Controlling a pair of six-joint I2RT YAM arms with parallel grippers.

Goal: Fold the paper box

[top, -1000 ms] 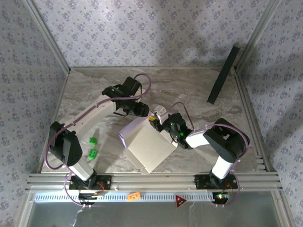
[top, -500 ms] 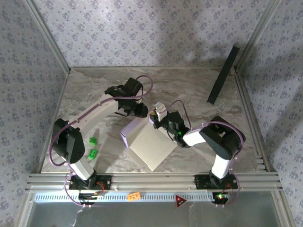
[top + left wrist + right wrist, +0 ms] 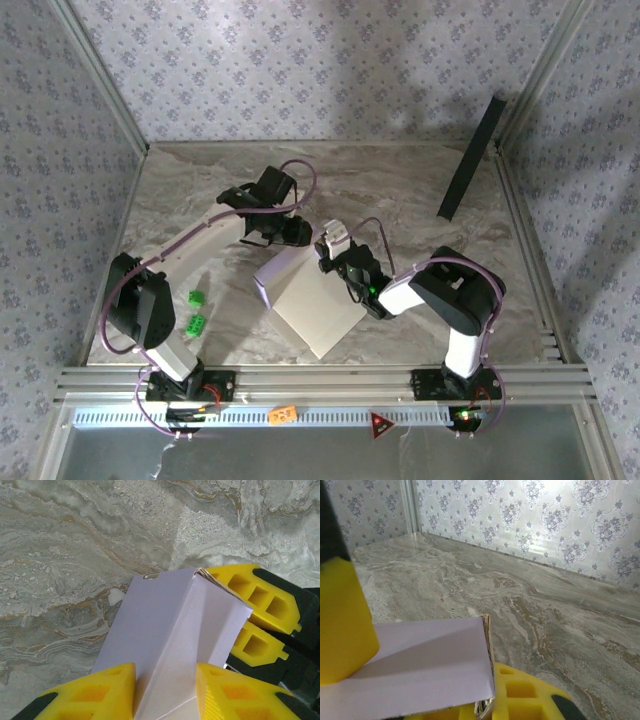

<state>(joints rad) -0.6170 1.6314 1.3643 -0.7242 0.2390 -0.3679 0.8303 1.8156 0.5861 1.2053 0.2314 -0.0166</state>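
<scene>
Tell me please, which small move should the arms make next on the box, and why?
Probably the right gripper should turn its pinched flap inward over the paper box. Its fingers clamp the lavender edge, and the left gripper grips the raised fold beside it, seemingly bracing it.

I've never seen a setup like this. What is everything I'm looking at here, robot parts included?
paper box: one, pale lavender, middle of the table.
green blocks: two, green, left of the box.
black panel: one, black, leaning in the far right corner.
table: one, grey marble pattern, under everything.
walls: three sides, pale floral wallpaper.
orange tag: one, orange, front rail.
red triangle: one, red, front rail.
left gripper: one, yellow fingers, straddling the box's far end.
right gripper: one, yellow fingers, pinching a box edge.
</scene>
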